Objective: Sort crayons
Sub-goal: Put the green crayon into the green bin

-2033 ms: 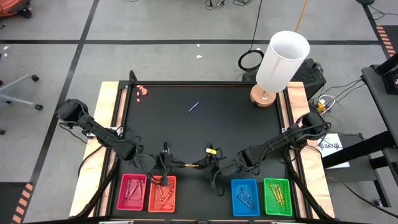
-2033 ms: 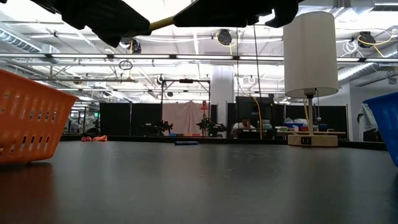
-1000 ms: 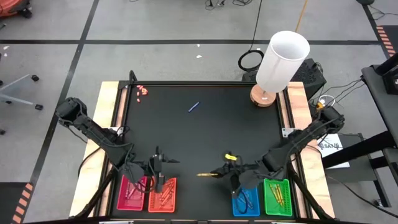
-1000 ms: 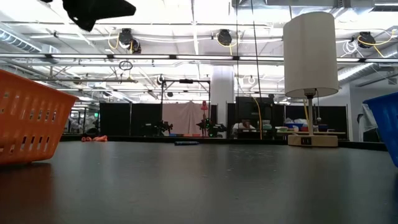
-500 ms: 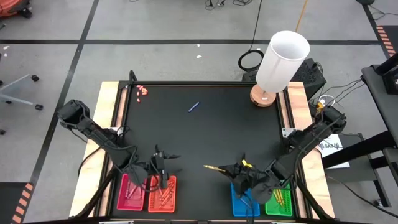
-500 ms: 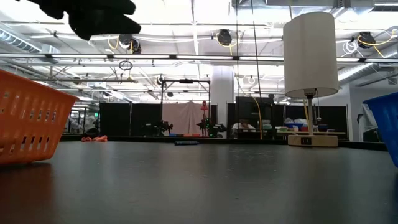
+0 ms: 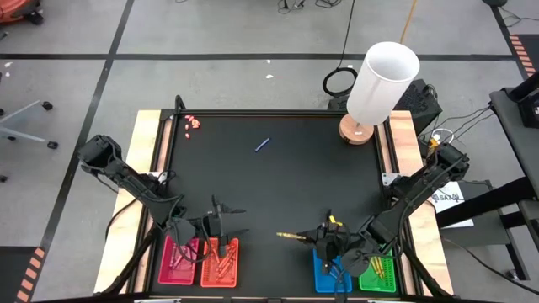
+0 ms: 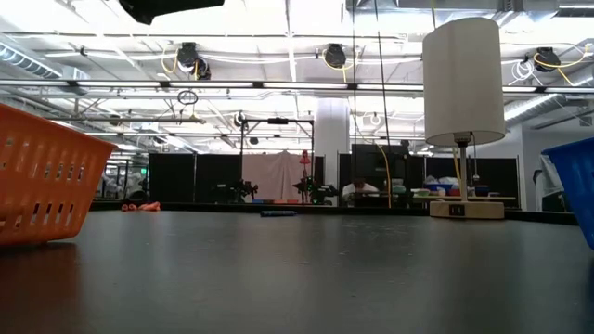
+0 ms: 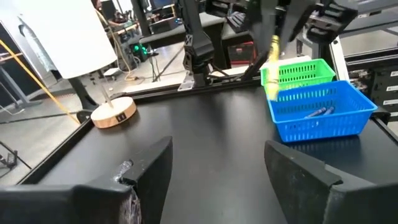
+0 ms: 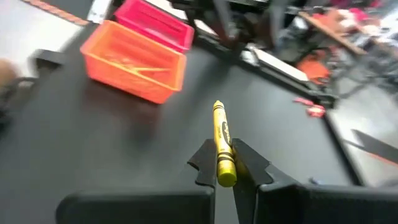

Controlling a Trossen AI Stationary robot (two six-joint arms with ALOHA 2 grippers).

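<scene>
Four trays sit in a row along the near edge of the black table (image 7: 278, 177): a pink tray (image 7: 178, 260), an orange tray (image 7: 221, 262), a blue tray (image 7: 324, 273) and a green tray (image 7: 381, 265). Each holds a few crayons, too small to count exactly; the ones in the orange tray (image 10: 138, 62) look orange, those in the blue tray (image 9: 318, 112) blue, those in the green tray yellow.

Two arms work over this row. The left gripper (image 7: 226, 222) hangs above the orange tray with its fingers (image 9: 147, 163) spread apart and nothing between them. The right gripper (image 10: 225, 167) hovers at the blue tray's far edge, its fingers pressed together on one yellow crayon (image 10: 221, 144). That crayon is a thin stick with a paper wrapper bearing dark print and a pointed tip; it juts forward from the fingers, level above the table, pointing toward the left arm. From above it shows as a short yellow line (image 7: 292, 236) just left of the gripper.

One blue crayon (image 7: 263, 145) lies alone on the table farther back, well apart from both arms and tilted. One small cluster of pink-red bits (image 7: 194, 123) lies at the far left corner. One lamp (image 7: 381, 82) with a white shade and round wooden base stands at the far right corner.
</scene>
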